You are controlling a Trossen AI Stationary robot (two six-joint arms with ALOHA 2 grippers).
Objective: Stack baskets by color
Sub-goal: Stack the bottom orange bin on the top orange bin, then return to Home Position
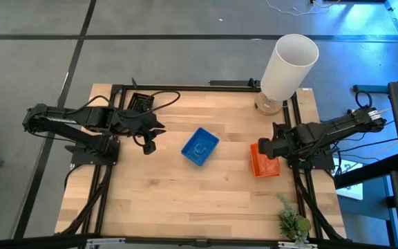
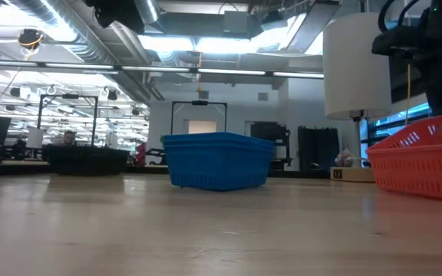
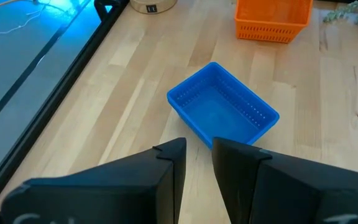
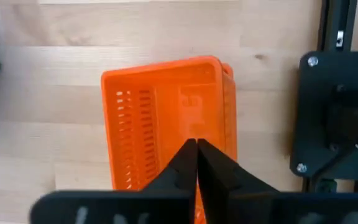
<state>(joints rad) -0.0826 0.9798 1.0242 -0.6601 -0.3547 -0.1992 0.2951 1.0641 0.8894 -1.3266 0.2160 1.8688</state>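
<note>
An orange basket (image 1: 264, 162) rests on the wooden table near its right edge. In the right wrist view a second orange rim (image 4: 230, 81) shows along one side of it, as of one basket nested in another. My right gripper (image 4: 196, 148) hangs shut just above its inside, pointing down. A blue basket (image 1: 200, 146) stands on its bottom mid-table, mouth up. A black basket (image 1: 141, 102) sits at the far left under cables. My left gripper (image 3: 197, 155) waits left of the blue basket, open, with nothing between its fingers.
A tall white cylinder (image 1: 289, 62) stands at the far right corner, behind the orange basket. A small green plant (image 1: 292, 223) sits at the near right corner. Black frame rails (image 1: 185, 88) border the table. Bare wood lies between and in front of the baskets.
</note>
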